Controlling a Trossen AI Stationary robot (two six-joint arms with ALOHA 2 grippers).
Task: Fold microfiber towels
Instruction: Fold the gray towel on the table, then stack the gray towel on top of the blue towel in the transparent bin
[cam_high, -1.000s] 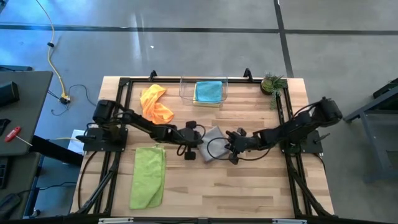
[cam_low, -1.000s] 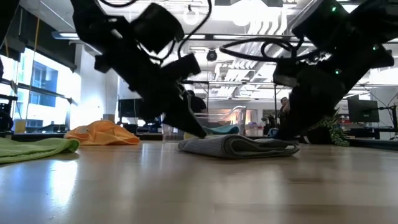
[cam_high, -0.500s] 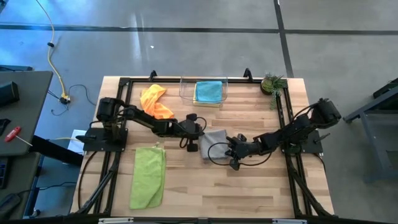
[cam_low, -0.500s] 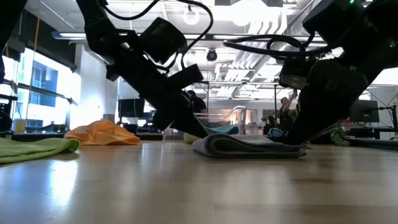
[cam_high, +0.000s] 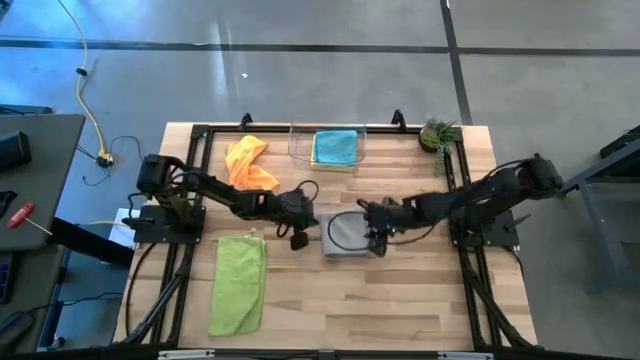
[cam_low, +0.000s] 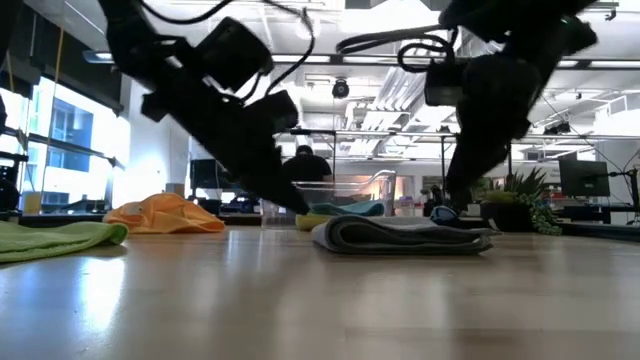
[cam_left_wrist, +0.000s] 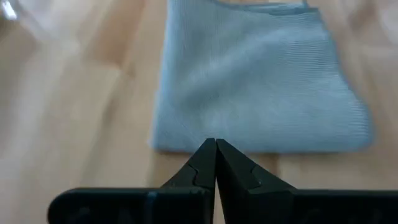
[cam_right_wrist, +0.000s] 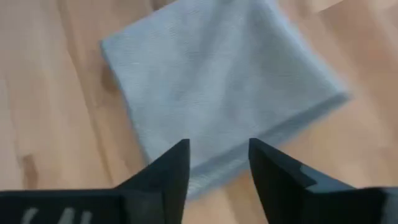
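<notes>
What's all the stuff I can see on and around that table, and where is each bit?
Grey towel: one, folded flat, table middle, between the two grippers.
Orange towel: one, crumpled, far left of the table.
Green towel: one, lime, laid out long at the near left.
Teal towel: one, folded, inside the bin.
Yellow towel: one, only an edge shows, under the teal one.
Bin: one, clear plastic, far edge, centre.
Plant: one, green, far right corner.
Table: one, pale wood.
Cable: one, yellow, on the floor to the left.
Left gripper: one, dark, shut, just left of the grey towel.
Right gripper: one, dark, open, over the grey towel's right edge.
</notes>
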